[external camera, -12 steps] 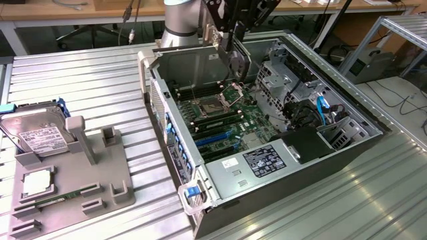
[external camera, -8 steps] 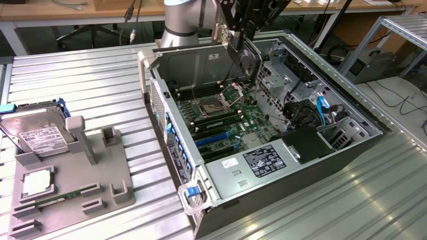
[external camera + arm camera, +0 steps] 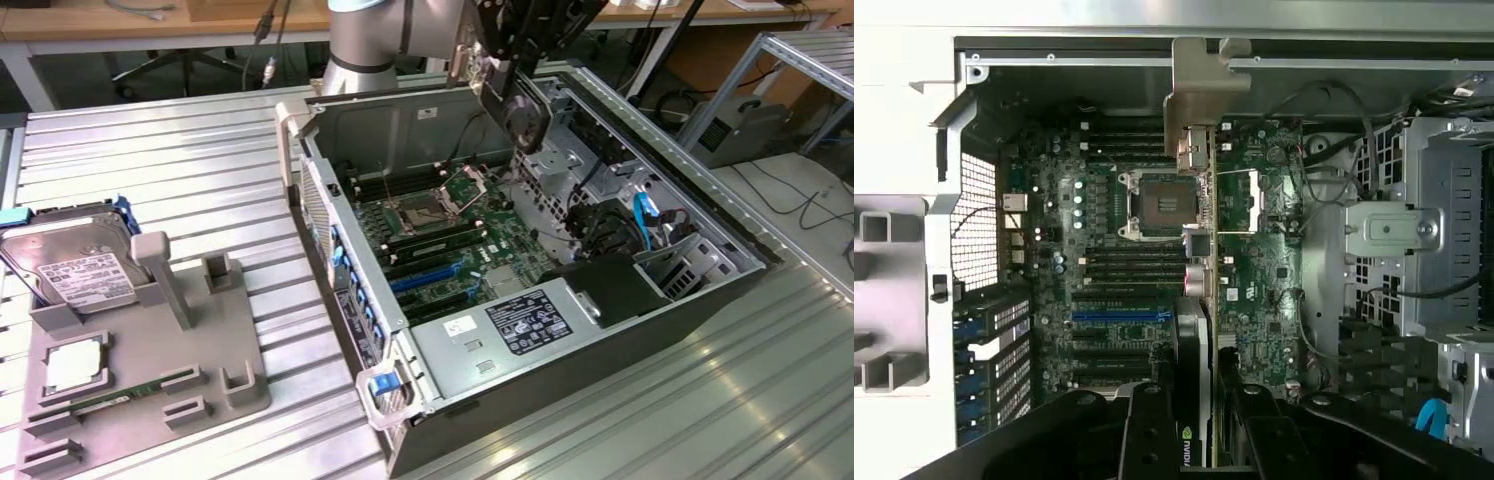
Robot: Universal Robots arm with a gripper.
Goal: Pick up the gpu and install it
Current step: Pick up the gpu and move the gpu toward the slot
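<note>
My gripper [image 3: 509, 62] is shut on the gpu [image 3: 525, 117], a thin black card that hangs over the far end of the open computer case [image 3: 694, 290]. Its silver bracket [image 3: 469, 66] points toward the exterior view's left. The wrist view looks down along the gpu [image 3: 1192, 345], which shows edge-on between my black fingers [image 3: 1146, 432], well above the motherboard [image 3: 1254, 270], with the bracket [image 3: 1199, 100] at its far end. The blue expansion slots [image 3: 437, 277] [image 3: 1119, 314] lie on the motherboard below the card.
A grey parts holder [image 3: 200, 350] stands at the exterior view's left with a silver hard drive [image 3: 78, 268], a processor [image 3: 74, 366] and a green RAM stick [image 3: 123, 394]. Inside the case are the power supply [image 3: 527, 320], blue cables [image 3: 643, 222] and drive cages [image 3: 1444, 230].
</note>
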